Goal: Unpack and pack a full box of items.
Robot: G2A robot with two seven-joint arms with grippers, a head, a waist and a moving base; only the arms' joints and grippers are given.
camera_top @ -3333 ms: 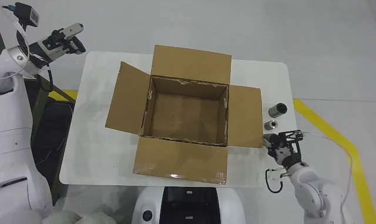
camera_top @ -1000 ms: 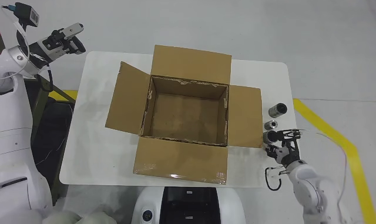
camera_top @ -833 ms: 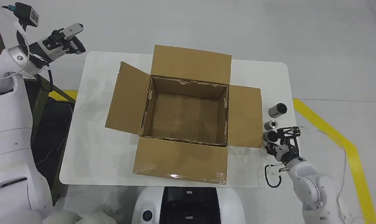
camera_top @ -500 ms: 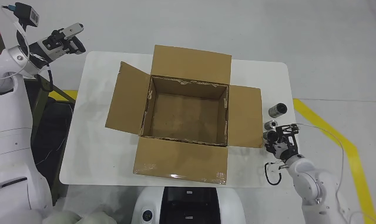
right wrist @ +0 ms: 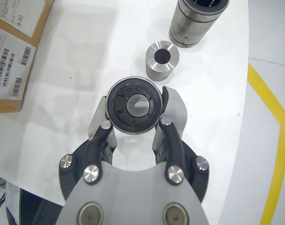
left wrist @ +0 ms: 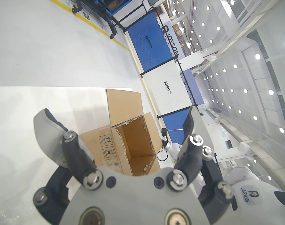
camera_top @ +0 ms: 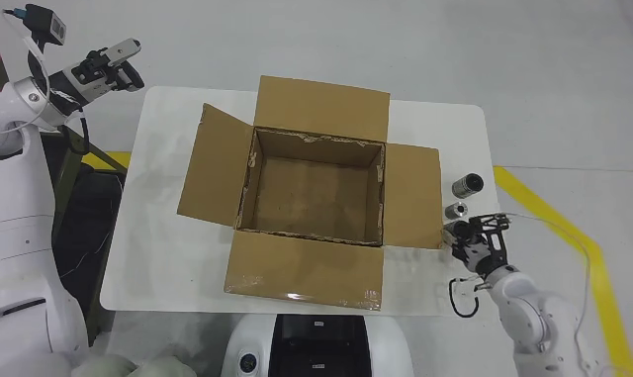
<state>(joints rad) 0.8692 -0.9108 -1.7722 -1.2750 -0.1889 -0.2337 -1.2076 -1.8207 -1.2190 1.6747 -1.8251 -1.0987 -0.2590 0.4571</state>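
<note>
White table (camera_top: 158, 229) w/ open cardboard box (camera_top: 321, 105) mid-table, all 4 flaps spread out, brown inside showing. L claw (left wrist: 119, 118) off the table's far-left corner, fingers wide apart, nothing btwn them. R claw (right wrist: 135, 101) at table's right edge, nr box's right flap, closed around a black-faced round bearing (right wrist: 123, 118). Long steel linear bearing (right wrist: 198, 12) lies farther back. Short steel sleeve (right wrist: 162, 60) stands btwn the two, just beside the gripped bearing.
</note>
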